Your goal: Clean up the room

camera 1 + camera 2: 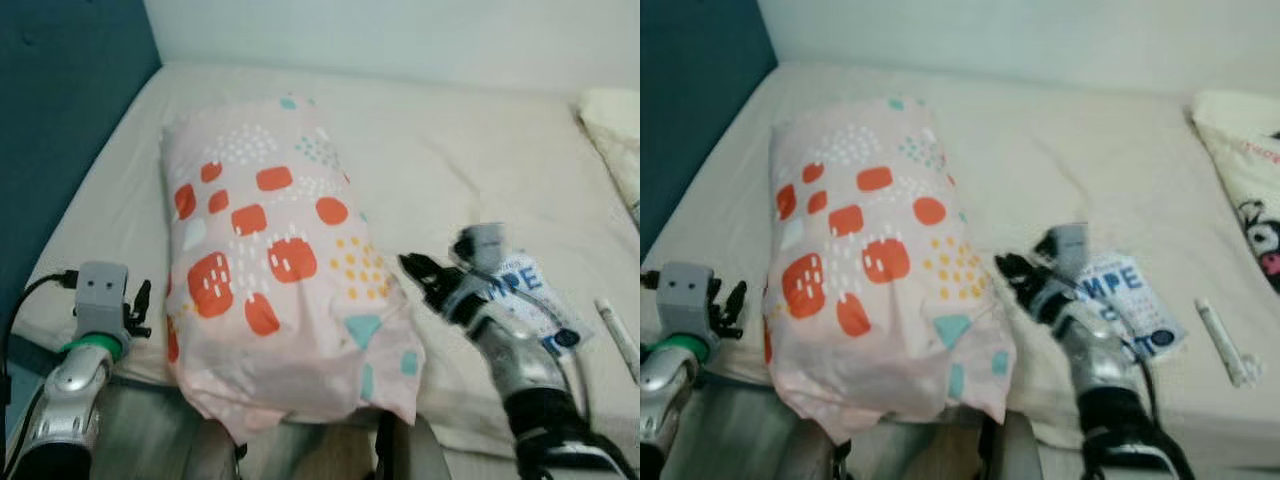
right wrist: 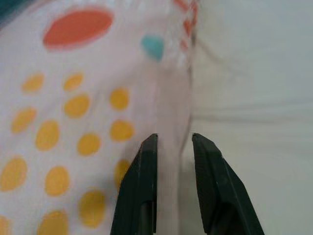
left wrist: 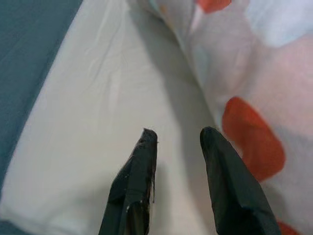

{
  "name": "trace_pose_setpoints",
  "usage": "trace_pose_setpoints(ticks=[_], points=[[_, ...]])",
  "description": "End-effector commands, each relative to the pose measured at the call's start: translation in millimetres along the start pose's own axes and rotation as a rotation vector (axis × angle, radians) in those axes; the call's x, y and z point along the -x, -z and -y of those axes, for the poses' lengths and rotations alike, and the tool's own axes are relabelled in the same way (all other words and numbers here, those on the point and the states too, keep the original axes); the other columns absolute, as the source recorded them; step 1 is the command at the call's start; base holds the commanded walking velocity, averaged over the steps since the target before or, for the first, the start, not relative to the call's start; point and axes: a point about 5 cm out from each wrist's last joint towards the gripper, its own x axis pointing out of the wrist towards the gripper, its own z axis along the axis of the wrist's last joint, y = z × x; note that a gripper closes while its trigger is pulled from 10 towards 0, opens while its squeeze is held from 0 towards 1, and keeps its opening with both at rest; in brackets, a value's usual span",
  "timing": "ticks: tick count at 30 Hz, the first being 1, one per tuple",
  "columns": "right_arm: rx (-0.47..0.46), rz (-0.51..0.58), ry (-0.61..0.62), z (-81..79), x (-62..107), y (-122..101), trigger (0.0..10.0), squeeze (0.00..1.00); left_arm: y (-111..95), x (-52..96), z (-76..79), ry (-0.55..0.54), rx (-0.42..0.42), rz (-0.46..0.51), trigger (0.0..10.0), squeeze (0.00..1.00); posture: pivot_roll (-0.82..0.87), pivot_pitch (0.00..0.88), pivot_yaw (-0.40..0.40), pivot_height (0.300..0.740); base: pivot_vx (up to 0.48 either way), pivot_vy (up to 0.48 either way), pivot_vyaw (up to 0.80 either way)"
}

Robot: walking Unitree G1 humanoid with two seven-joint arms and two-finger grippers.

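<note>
Since the pillow (image 1: 275,260) lies lengthwise on the bed (image 1: 450,170) with its near end hanging over the front edge, the step looks like a two-sided grab to lift or straighten it. The right gripper (image 2: 171,139) has its jaws slightly parted right at the pillow's side seam, nothing pinched yet. The left gripper (image 3: 178,134) sits just beside the other side, jaws open and empty over the sheet. Probably best to bite a solid fold of fabric on both sides, since a thin edge could slip, and steer clear of the packet (image 1: 525,295) by the right arm.
</note>
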Motion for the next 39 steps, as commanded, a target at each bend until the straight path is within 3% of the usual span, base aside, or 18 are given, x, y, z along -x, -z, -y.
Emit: trace_pose_setpoints(ticks=[1, 3, 4, 9, 13, 15, 19, 24, 27, 29, 30, 34, 39], points=[[0.061, -0.011, 0.075, 0.1, -4.2, 5, 10.0, 0.0, 8, 1.4, -11.0, -0.003, 0.012, -0.056, 10.0, 0.0, 0.14, 0.149, 0.057, 0.598, 0.0, 0.0, 0.0], [0.056, -0.001, 0.104, 0.0, -7.5, 3, 10.0, 0.0, 5, -0.5, -15.2, -0.002, 0.016, -0.055, 10.0, 0.0, 0.14, 0.174, 0.054, 0.598, 0.0, 0.0, 0.0], [0.051, 0.014, 0.141, 1.6, -10.0, -1, 10.0, 0.0, 0, -3.1, -20.4, -0.001, 0.031, -0.046, 0.0, 0.0, 0.15, 0.185, 0.052, 0.598, 0.0, 0.0, 0.0], [0.062, 0.073, 0.247, 15.4, -12.3, -19, 10.0, 0.0, -20, -12.1, -34.0, 0.04, 0.067, 0.003, 0.0, 0.0, 0.15, 0.236, 0.036, 0.598, 0.0, 0.0, 0.0], [0.107, 0.042, 0.238, 17.3, -13.0, -20, 9.6, 0.0, -23, -14.5, -35.3, 0.066, 0.068, -0.006, 0.0, 0.0, 0.15, 0.239, 0.031, 0.598, 0.0, 0.0, 0.0], [0.168, -0.026, 0.188, 12.5, -15.8, -15, 10.0, 0.0, -10, -13.3, -27.4, 0.132, 0.024, -0.085, 0.0, 0.0, 0.15, 0.247, 0.026, 0.598, 0.0, 0.0, 0.0], [0.213, -0.049, 0.156, 6.5, -19.9, -14, 10.0, 0.0, 4, -11.1, -17.2, 0.203, -0.022, -0.155, 0.0, 0.0, 0.14, 0.25, 0.025, 0.598, 0.0, 0.0, 0.0], [0.194, -0.023, 0.061, -11.4, -29.6, -17, 9.8, 0.0, 2, -17.5, 2.8, 0.28, 0.028, -0.16, 0.0, 0.0, 0.11, 0.245, 0.024, 0.598, 0.0, 0.0, 0.0], [0.188, -0.015, 0.044, -14.4, -31.0, -18, 9.8, 0.0, 1, -18.4, 5.2, 0.289, 0.028, -0.158, 0.0, 0.0, 0.11, 0.246, 0.025, 0.598, 0.0, 0.0, 0.0], [0.136, 0.016, -0.03, -27.4, -35.6, -18, 10.0, 0.0, -8, -24.7, 21.6, 0.343, 0.058, -0.122, 0.0, 0.0, 0.09, 0.234, 0.034, 0.598, 0.0, 0.0, 0.0], [0.136, 0.016, -0.03, -27.4, -35.6, -18, 10.0, 0.0, -8, -24.7, 21.6, 0.343, 0.058, -0.122, 0.0, 0.0, 0.09, 0.234, 0.034, 0.598, 0.0, 0.0, 0.0], [0.112, 0.016, -0.168, -49.2, -39.4, -11, 10.0, 0.0, -17, -30.8, 50.3, 0.433, 0.096, -0.091, 0.0, 0.0, 0.07, 0.23, 0.046, 0.598, 0.0, 0.0, 0.0], [0.124, 0.005, -0.219, -56.3, -39.0, -5, 10.0, 0.0, -17, -31.7, 61.0, 0.457, 0.104, -0.093, 0.0, 0.0, 0.07, 0.227, 0.055, 0.598, 0.0, 0.0, 0.0]])
